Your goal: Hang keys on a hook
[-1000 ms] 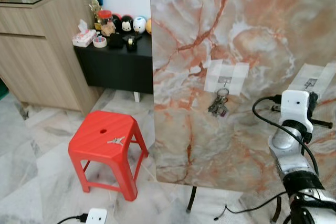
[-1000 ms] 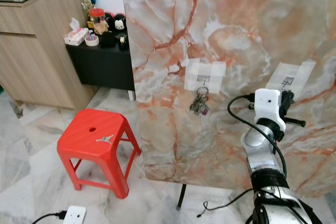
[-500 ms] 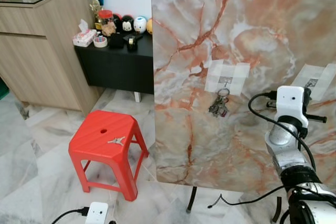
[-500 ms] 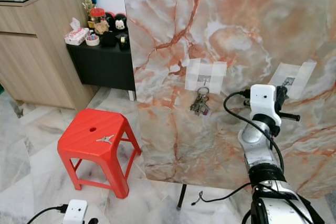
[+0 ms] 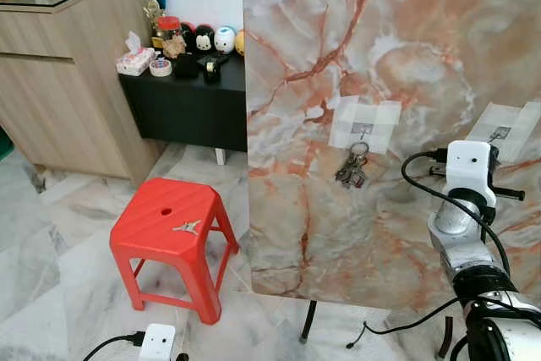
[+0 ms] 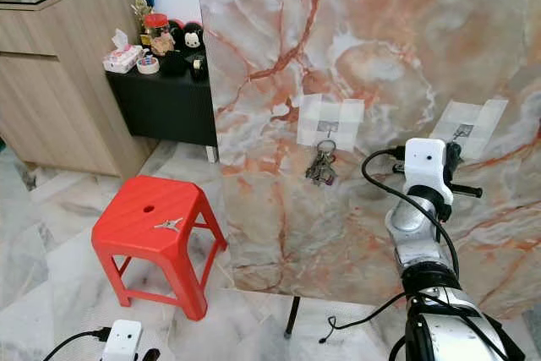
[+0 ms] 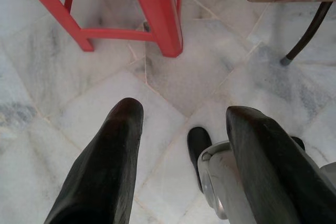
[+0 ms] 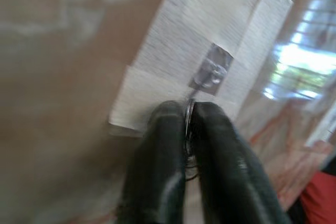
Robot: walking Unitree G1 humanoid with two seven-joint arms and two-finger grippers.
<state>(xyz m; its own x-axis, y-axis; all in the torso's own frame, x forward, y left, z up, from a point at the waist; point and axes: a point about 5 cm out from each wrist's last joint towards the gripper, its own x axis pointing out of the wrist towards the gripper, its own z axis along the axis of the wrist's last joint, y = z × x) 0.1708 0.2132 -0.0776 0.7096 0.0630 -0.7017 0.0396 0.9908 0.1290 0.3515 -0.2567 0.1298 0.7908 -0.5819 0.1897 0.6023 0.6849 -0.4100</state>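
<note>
Since 1 s ago right pincer (image 8: 188, 124), clenched on thin metal key ring (image 8: 189, 109), shifted slightly, staying about level; small silver hook (image 8: 212, 71) not yet reached.

The right end effector (image 8: 188, 129), its fingers (image 8: 157, 166) showing glossy black, is pinching a thin metal key ring (image 8: 188, 113) just below a shiny metal hook (image 8: 211, 72) on matt white tape (image 8: 178, 51). Beyond it, the upended tabletop (image 5: 406, 65) is looking smooth, marble-patterned. The stool (image 5: 173, 234) is gleaming red plastic; the floor (image 7: 210, 72) is showing polished stone.
</note>
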